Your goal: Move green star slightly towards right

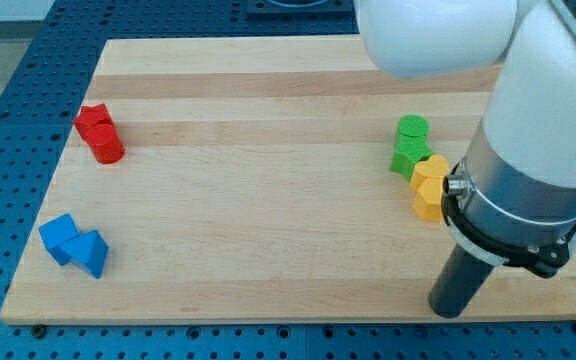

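Note:
The green star [407,159] lies at the right of the wooden board [268,200], just below a green cylinder [412,129] and touching it. A yellow block [431,173] sits against the star's lower right, with a second yellow block [428,201] below that one. My tip [454,312] is near the board's bottom edge at the right. It is well below the star and the yellow blocks and touches none of them. The white and grey arm body covers the board's right side.
Two red blocks [100,134] sit together at the upper left. A blue cube [60,239] and a blue triangular block [93,253] sit at the lower left. A blue perforated table [8,100] surrounds the board.

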`<action>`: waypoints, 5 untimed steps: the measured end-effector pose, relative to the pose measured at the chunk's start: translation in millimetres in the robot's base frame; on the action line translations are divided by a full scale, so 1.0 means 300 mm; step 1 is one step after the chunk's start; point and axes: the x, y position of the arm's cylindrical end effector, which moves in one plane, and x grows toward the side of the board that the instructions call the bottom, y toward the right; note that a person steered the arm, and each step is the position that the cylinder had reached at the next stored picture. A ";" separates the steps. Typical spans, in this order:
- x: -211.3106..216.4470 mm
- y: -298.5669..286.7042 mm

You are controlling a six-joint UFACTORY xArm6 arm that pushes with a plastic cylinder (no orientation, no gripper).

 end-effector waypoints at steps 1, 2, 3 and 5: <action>-0.065 0.000; -0.253 -0.002; -0.360 -0.026; -0.360 -0.103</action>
